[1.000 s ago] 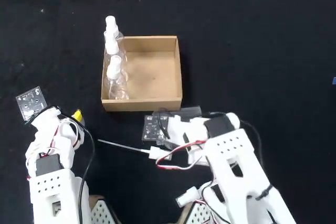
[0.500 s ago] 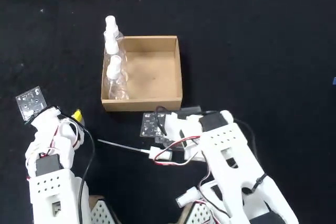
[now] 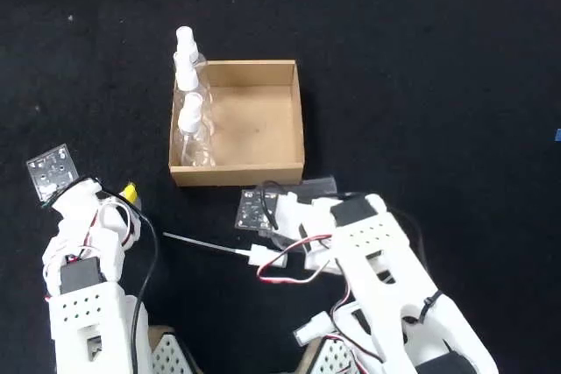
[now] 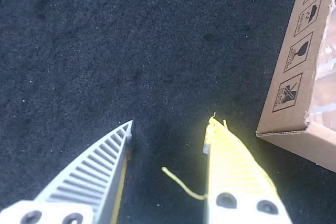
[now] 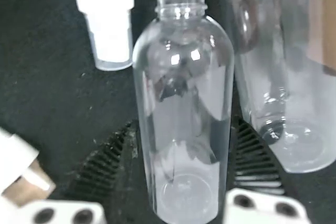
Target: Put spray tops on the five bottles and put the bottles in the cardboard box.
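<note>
The cardboard box (image 3: 254,124) stands mid-table, and three bottles with spray tops (image 3: 191,116) line its left inner wall. In the right wrist view a clear uncapped bottle (image 5: 184,103) lies between my right gripper's dark fingers (image 5: 105,169), which are not yet pressing on its sides. A second uncapped bottle (image 5: 278,77) lies right beside it. A white spray top (image 5: 107,19) rests on the mat just past them. Another spray top with a long tube (image 3: 254,256) lies by the right arm. My left gripper (image 4: 168,124) is open over bare mat near the box's corner (image 4: 299,77).
The table is covered by a black mat (image 3: 438,85). A small tag plate (image 3: 51,172) sits on the left arm, and another (image 3: 256,210) on the right arm. Red and white cables (image 3: 298,269) loop beside the right arm.
The right arm has shifted slightly left and lower in the high view. The left arm, the box and its bottles have stayed put.
</note>
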Robot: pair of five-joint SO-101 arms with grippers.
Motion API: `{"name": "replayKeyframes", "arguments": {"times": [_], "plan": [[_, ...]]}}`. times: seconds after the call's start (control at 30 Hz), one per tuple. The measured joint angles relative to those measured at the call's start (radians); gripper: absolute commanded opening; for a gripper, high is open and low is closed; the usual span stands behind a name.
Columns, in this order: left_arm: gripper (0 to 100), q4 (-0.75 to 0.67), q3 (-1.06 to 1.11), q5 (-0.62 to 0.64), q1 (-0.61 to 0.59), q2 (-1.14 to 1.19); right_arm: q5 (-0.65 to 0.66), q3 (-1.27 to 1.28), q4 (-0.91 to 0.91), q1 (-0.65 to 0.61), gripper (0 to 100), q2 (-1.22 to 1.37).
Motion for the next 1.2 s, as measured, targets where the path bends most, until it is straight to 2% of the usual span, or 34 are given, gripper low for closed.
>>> {"name": "replayKeyframes", "arguments": {"times": [0.4,0.57,1.0,1.1,1.2], "plan": [[20,0.0,0.0,0.0,0.0,0.0,-0.035,0.072,-0.094,0.0,22.8,0.0],[20,0.0,0.0,0.0,0.0,0.0,-0.035,0.072,-0.089,0.002,14.5,0.0],[20,0.0,0.0,0.0,0.0,0.0,-0.026,-0.333,0.45,0.081,13.9,0.0],[20,0.0,0.0,0.0,0.0,0.0,-0.008,-0.413,0.548,0.149,13.9,0.0],[20,0.0,0.0,0.0,0.0,0.0,-0.005,-0.479,0.582,0.273,14.1,0.0]]}}
